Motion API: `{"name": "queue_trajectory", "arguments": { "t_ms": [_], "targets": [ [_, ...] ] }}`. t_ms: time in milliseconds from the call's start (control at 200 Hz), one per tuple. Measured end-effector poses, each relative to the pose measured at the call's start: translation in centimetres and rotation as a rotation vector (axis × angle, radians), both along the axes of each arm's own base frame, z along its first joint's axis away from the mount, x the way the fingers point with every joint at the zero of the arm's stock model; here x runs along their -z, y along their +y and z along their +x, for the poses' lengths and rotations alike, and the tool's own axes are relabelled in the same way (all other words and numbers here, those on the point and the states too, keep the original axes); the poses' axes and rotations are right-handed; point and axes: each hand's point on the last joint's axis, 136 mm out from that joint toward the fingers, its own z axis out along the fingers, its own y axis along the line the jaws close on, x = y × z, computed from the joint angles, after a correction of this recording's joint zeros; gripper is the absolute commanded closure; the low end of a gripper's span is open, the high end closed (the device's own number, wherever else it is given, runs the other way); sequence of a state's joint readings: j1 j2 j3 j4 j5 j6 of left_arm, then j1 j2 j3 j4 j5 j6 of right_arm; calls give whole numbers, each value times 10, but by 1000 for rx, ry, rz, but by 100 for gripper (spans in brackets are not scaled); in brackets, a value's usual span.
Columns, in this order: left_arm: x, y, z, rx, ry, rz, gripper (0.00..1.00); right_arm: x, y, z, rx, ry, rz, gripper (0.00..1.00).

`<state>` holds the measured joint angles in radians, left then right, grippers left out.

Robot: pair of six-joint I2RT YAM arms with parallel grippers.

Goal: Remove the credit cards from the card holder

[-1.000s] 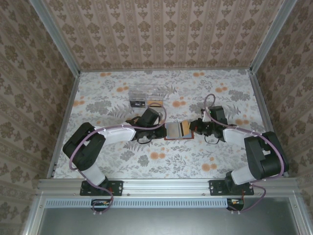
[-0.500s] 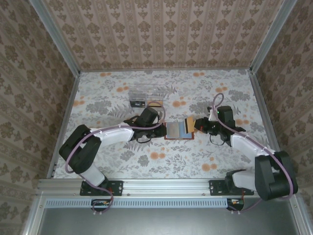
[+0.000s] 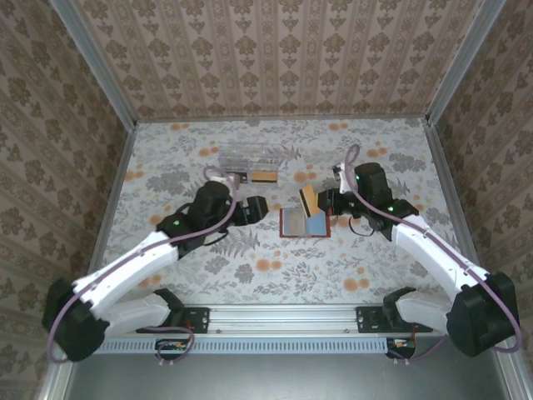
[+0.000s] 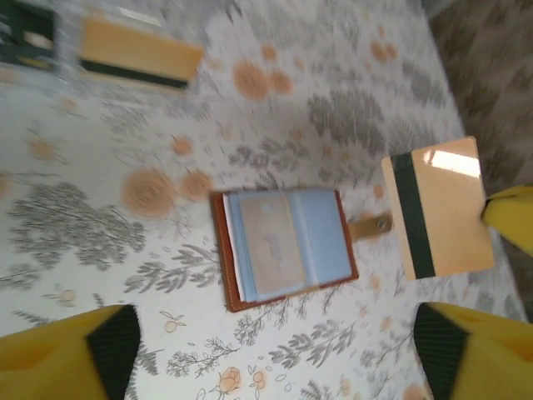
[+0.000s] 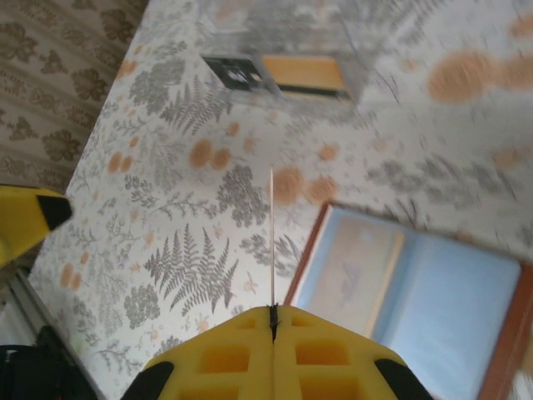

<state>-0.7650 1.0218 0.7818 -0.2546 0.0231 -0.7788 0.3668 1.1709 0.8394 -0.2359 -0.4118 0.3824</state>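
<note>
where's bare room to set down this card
Bare table lies between the card holder and the front rail, and far right past the right gripper holding the orange card. Crowded: the clear box, left gripper and holder cluster mid-table.

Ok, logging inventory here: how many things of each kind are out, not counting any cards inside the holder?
Cards: 3 (held orange card, far orange card, dark card)
Card holder: 1
Clear box: 1
Total: 5
</note>
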Motion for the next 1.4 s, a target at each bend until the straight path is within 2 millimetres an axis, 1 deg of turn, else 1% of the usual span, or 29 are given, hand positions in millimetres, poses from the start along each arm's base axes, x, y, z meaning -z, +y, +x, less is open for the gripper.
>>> {"name": "queue_trajectory", "arguments": {
  "t_ms": [70, 130, 230, 305, 400, 525, 655, 745, 825, 1105, 1215, 1320, 1400],
  "targets": [
    [-19, 22, -4, -47, -55, -11, 0, -12, 14, 9, -44, -47, -51, 100],
    [-31, 41, -10, -92, -94, -24, 0, -16, 26, 17, -81, -77, -97, 100],
    [-42, 70, -19, -156, -136, -34, 0, -12, 47, 31, -144, -120, -204, 100],
    [-43, 87, -25, -194, -153, -36, 0, -6, 64, 41, -199, -153, -282, 100],
    [-39, 105, -33, -232, -161, -31, 0, 2, 86, 53, -275, -200, -382, 100],
    [-30, 117, -42, -253, -156, -17, 0, 10, 111, 74, -364, -270, -518, 100],
    [-26, 124, -49, -258, -150, -8, 0, 15, 129, 99, -422, -330, -636, 100],
    [-26, 127, -52, -262, -152, -7, 0, 22, 133, 114, -459, -355, -711, 100],
    [-24, 130, -54, -267, -146, 2, 0, 31, 136, 121, -513, -377, -766, 100],
    [-13, 140, -61, -282, -115, 48, 0, 64, 137, 129, -668, -429, -910, 100],
    [-16, 142, -63, -287, -117, 52, 0, 75, 137, 133, -705, -444, -948, 100],
    [-20, 145, -65, -291, -119, 54, 0, 82, 137, 137, -724, -462, -975, 100],
    [-20, 146, -65, -295, -117, 60, 0, 81, 137, 140, -731, -483, -992, 100]
  ]
}}
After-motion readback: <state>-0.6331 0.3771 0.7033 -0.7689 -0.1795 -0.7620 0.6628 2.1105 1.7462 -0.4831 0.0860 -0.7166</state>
